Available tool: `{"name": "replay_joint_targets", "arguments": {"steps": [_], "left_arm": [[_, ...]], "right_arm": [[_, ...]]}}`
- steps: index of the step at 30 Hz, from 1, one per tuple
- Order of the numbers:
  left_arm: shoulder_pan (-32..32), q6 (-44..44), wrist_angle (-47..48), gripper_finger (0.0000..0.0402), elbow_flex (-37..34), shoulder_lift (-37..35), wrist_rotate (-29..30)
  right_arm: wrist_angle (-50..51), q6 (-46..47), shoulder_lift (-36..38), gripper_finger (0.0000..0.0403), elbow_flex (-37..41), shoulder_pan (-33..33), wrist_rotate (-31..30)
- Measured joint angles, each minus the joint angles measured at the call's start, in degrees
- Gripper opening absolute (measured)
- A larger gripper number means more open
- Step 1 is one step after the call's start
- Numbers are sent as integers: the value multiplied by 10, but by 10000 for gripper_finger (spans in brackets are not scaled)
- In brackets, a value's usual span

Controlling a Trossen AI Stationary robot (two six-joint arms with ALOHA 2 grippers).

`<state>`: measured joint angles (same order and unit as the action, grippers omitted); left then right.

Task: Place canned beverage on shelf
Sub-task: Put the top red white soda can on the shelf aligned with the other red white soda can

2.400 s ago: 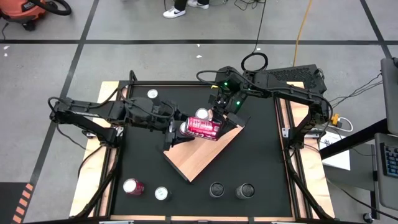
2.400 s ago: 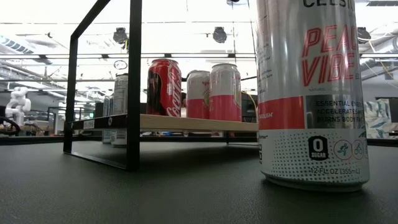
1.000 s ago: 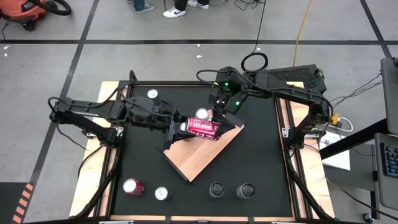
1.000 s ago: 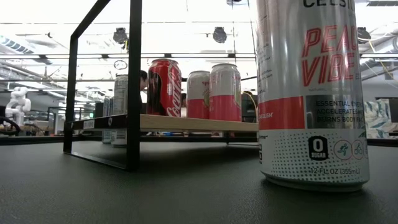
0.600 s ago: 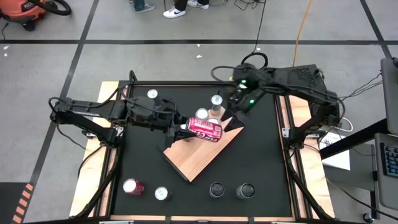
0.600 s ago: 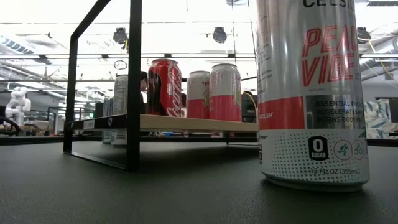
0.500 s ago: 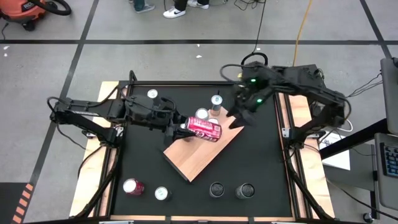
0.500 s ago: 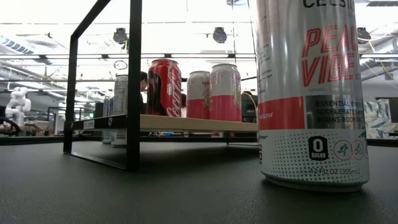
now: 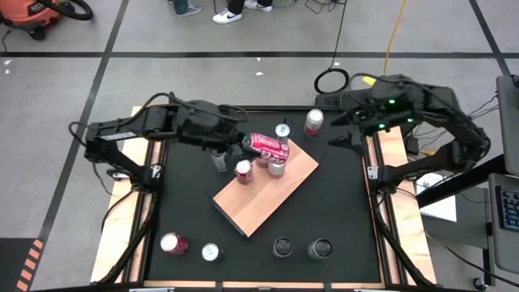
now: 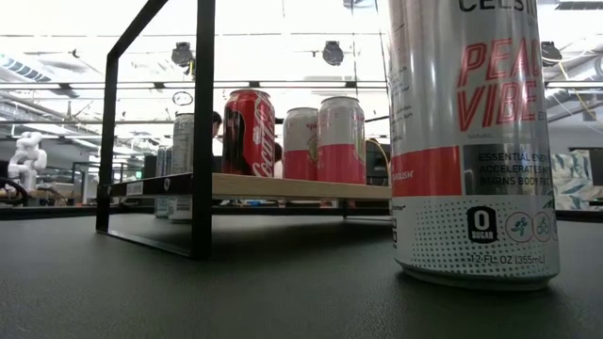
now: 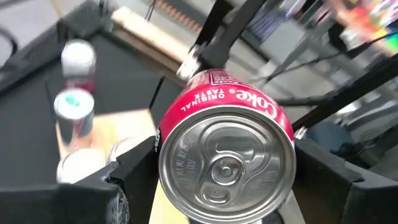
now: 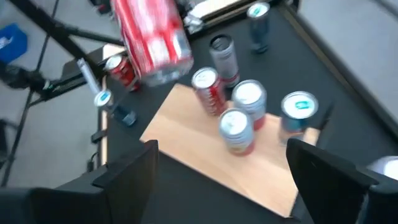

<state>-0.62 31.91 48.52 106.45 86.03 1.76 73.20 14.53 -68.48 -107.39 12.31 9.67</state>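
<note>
A red cola can (image 9: 269, 147) lies on its side in the air above the far end of the shelf (image 9: 268, 199), a light-brown board. My left gripper (image 9: 248, 144) reaches in from the table's left and is shut on it. Four cans (image 9: 243, 170) (image 9: 263, 159) (image 9: 277, 167) stand upright on the shelf; the low view shows three of them (image 10: 340, 139) on its board. My right gripper (image 9: 335, 135) stands open near the table's far right corner, its fingers (image 12: 124, 180) with nothing between them. My left gripper pinches the red can's round side wall (image 11: 163, 143) between its two fingers, near the can's top end, which faces the wrist. The fingers (image 11: 134, 171) come slanting down from the table's left and lie along the can. The can lies sideways, lifted clear of the shelf.
One more can stands on the black tabletop beyond the shelf's far end, and a grey one (image 9: 217, 160) at its left. Several cans (image 9: 173, 243) (image 9: 319, 247) line the table's near edge; one (image 10: 471, 141) fills the low view's right.
My left gripper has risen and gone toward the table's far right with the red can, which stays on its side and is now higher above the shelf. My right gripper has drawn away from the can toward the table's far right corner and risen, still open.
</note>
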Motion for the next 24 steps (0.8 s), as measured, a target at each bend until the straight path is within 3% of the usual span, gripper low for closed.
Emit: {"name": "replay_joint_targets", "arguments": {"steps": [7, 18, 24], "left_arm": [[-5, 89, 111, 285, 80, 76, -3], [-26, 216, 186, 285, 85, 139, -1], [-27, 229, 204, 285, 85, 162, 4]], "right_arm": [[0, 10, 28, 331, 0, 0, -39], [0, 12, 27, 331, 1, 0, -37], [-1, -6, 27, 331, 1, 0, -37]]}}
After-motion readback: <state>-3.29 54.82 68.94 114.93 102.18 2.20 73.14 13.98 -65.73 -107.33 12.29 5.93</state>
